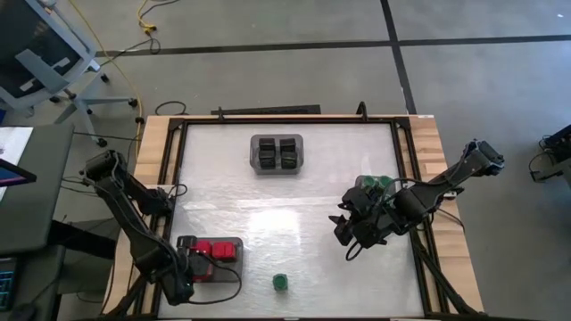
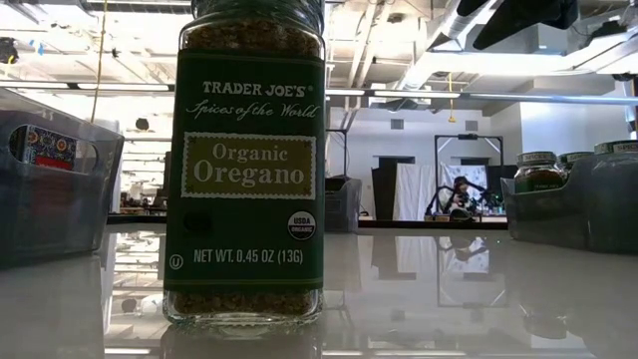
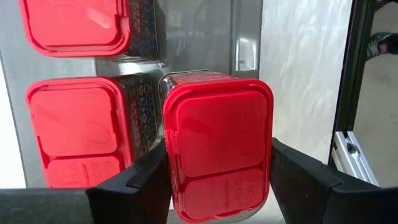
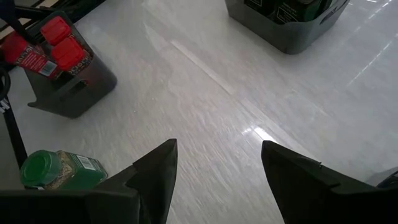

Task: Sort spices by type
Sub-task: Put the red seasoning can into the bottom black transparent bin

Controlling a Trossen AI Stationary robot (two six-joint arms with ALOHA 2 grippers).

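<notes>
The table (image 1: pixel 294 192) carries three grey trays: one far from the arms with black cubes (image 1: pixel 277 152), one on the right with green-lidded jars (image 1: pixel 376 183), and one near the left front corner with red tins (image 1: pixel 217 251).

The left gripper (image 3: pixel 217 171) is down in the red tray (image 1: pixel 189 242), its two fingers bracketing a red tin (image 3: pixel 216 149) on opposite side walls; from the wrist view it looks gripped, or very nearly so. The tin is a stiff metal box with a plastic lid (light, smooth-sided, likely a little slippery), so the flat walls just under the lid are the sensible hold.

The right gripper (image 4: pixel 217 171) hangs over bare table beside the jar tray (image 1: pixel 361 187), fingers apart and empty.

One jar (image 1: pixel 280 283) stands alone near the front edge, upright, labelled oregano (image 2: pixel 247 168). It appears to be glass: rigid, breakable if dropped, light, and too square-sided to roll easily. I would take it across the body below the lid, squarely.
</notes>
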